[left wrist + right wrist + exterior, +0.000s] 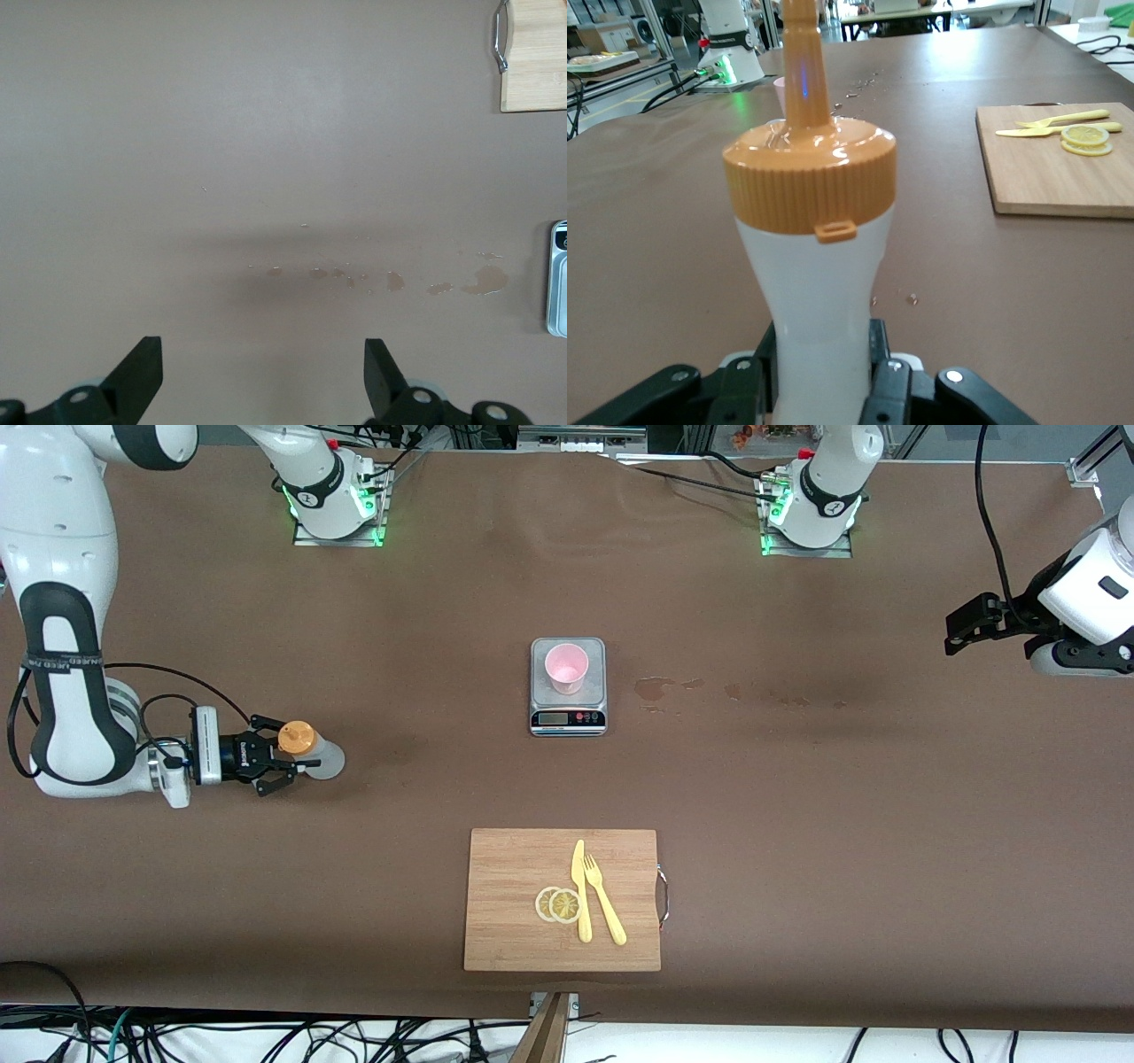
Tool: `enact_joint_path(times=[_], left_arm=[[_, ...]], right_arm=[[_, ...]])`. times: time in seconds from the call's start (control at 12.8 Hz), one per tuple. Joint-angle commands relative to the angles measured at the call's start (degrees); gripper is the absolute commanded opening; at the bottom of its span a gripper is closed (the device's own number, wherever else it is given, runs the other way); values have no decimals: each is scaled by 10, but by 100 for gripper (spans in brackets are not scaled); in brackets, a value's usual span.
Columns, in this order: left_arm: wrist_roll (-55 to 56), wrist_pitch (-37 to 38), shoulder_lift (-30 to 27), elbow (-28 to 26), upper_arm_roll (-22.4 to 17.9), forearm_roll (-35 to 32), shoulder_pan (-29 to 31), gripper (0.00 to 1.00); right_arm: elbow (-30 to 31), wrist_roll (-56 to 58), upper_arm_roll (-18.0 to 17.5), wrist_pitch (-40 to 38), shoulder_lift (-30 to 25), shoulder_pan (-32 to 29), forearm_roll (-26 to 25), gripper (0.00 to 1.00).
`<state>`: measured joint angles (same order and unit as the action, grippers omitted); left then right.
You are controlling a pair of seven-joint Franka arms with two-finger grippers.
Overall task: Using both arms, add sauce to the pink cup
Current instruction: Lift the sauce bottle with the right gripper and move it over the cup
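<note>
Front view: my right gripper (282,766) clamps the sauce (312,749) at the right arm's table end; pink cup (565,668) sits on the scale (568,717); my left gripper (961,631) waits, fingers apart.

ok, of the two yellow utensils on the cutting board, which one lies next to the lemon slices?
The yellow knife. It lies right beside the lemon slices on the cutting board, while the yellow fork lies past the knife, toward the left arm's end.

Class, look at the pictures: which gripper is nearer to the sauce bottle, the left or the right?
Right. The right gripper has its jaws shut on the sauce bottle at the right arm's end of the table. The left gripper waits open, over the left arm's end.
</note>
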<state>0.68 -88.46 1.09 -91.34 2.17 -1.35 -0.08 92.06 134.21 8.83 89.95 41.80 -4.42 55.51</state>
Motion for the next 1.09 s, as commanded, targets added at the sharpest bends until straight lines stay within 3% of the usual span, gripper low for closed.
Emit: enact_joint_path(times=[0.0, 0.16, 0.31, 1.02], left_arm=[[-10, 14, 7, 19, -1, -4, 0, 100], [-10, 14, 7, 19, -1, -4, 1, 100], [-9, 14, 6, 19, -1, -4, 1, 100], [-9, 14, 4, 20, -4, -4, 2, 100]], right_arm=[[27, -81, 25, 35, -63, 60, -30, 0], [57, -136, 31, 85, -99, 105, -46, 0], [66, -201, 63, 125, -122, 162, -97, 0], [68, -512, 65, 158, -194, 311, -310, 0]])
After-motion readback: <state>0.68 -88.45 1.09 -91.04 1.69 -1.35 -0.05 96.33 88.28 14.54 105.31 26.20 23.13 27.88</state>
